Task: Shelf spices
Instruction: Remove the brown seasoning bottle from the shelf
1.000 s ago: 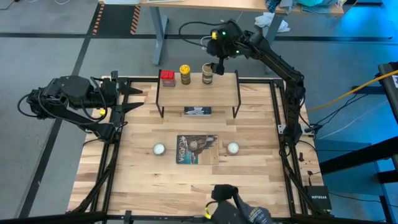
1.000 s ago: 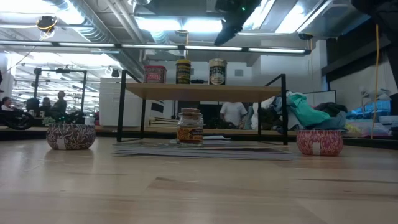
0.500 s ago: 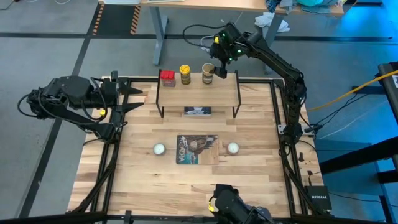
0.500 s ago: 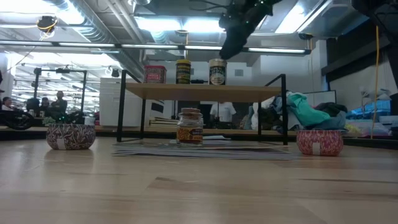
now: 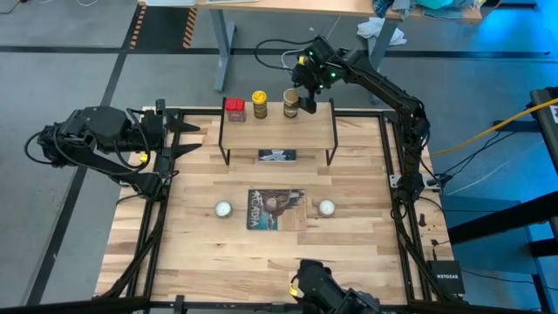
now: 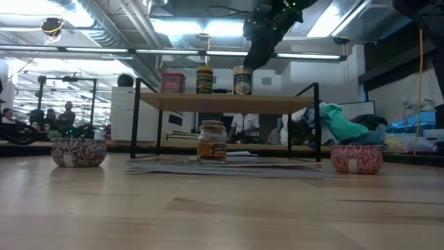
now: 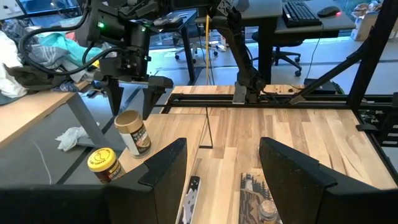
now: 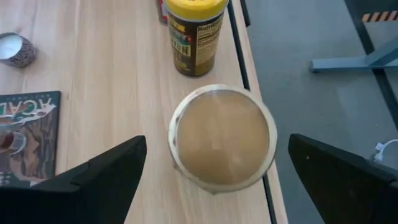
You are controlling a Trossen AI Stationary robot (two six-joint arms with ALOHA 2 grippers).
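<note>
On the near part of the light-wood table (image 5: 192,253) lies a flat dark picture book (image 5: 277,209) with the tiny brownish jar (image 6: 211,142) standing on it, and a white candle to either side, one on the left (image 5: 223,209) and one on the right (image 5: 326,208); in the low view these two show as small patterned tins. Farther back stands the shelf (image 5: 277,131), a narrow board on thin black legs, with a small dark flat item (image 5: 276,156) on the table beneath it. Three spices stand in a row along the shelf's far edge: the red square tin (image 5: 234,108), the dark yellow-lidded jar (image 5: 259,104) and the wider tan jar (image 5: 291,103). The right gripper (image 5: 302,91) hangs directly above the tan jar, its fingers (image 8: 102,177) spread wide on either side and gripping nothing. The left gripper (image 5: 187,139) waits at the table's left edge, fingers parted and empty. Beyond the table are desks, office chairs and distant people under strip lights.
</note>
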